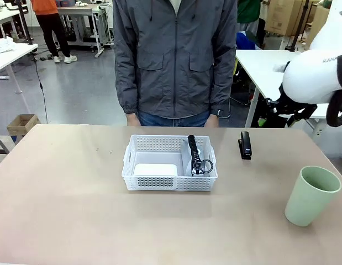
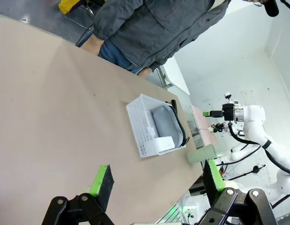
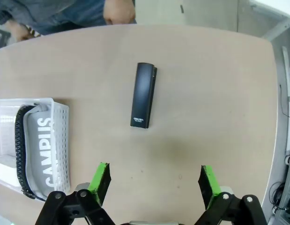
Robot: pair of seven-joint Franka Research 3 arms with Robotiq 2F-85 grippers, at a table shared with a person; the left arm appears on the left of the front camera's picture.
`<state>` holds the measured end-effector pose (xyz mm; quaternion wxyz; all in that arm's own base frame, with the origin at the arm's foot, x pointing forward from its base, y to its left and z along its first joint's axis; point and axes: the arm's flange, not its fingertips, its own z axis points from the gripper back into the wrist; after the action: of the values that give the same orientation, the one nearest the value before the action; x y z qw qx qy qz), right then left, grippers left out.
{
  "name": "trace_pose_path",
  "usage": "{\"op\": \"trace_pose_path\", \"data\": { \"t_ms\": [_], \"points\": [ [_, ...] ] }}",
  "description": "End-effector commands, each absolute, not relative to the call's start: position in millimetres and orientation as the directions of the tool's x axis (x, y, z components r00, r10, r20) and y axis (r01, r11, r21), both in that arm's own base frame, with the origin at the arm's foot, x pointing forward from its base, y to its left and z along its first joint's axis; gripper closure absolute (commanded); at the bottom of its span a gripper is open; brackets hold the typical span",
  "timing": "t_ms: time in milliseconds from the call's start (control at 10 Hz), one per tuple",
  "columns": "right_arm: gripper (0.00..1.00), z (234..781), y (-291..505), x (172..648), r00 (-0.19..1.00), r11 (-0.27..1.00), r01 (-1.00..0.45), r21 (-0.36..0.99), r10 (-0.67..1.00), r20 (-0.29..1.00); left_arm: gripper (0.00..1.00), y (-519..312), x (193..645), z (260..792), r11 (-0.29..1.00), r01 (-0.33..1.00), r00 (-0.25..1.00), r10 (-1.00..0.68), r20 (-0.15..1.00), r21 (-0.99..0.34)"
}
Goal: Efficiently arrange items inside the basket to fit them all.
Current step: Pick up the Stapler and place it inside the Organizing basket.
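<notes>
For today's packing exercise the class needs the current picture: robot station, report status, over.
Left gripper, right gripper open, empty. Pouch, white box in basket; stapler, cup outside on table. Person at far edge, hands off.

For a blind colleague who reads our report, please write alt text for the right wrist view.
A slim black stapler lies flat on the tan table, ahead of the open right gripper and apart from its fingers. At the picture's left edge, the white basket holds a grey pouch printed CAMPUS; a person's hand shows at the top.
</notes>
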<state>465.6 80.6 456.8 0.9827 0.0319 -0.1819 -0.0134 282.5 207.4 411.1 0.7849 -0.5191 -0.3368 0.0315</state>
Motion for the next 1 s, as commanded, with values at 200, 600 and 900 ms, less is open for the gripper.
{"op": "trace_pose_path", "data": {
  "t_ms": [200,600,900],
  "points": [
    [0.0,457,81,466,0.933,0.998,0.015,0.068,-0.038,0.357,0.0,209,279,412,0.458,0.312,0.773,0.387,0.503,-0.832],
    [0.0,456,89,478,0.941,0.998,0.005,0.057,-0.024,0.336,0.0,209,279,412,0.458,0.312,0.773,0.387,0.503,-0.832],
    [0.0,411,111,525,0.94,0.988,0.105,0.113,-0.136,0.314,0.0,209,279,412,0.458,0.312,0.773,0.387,0.503,-0.832]
  ]
}}
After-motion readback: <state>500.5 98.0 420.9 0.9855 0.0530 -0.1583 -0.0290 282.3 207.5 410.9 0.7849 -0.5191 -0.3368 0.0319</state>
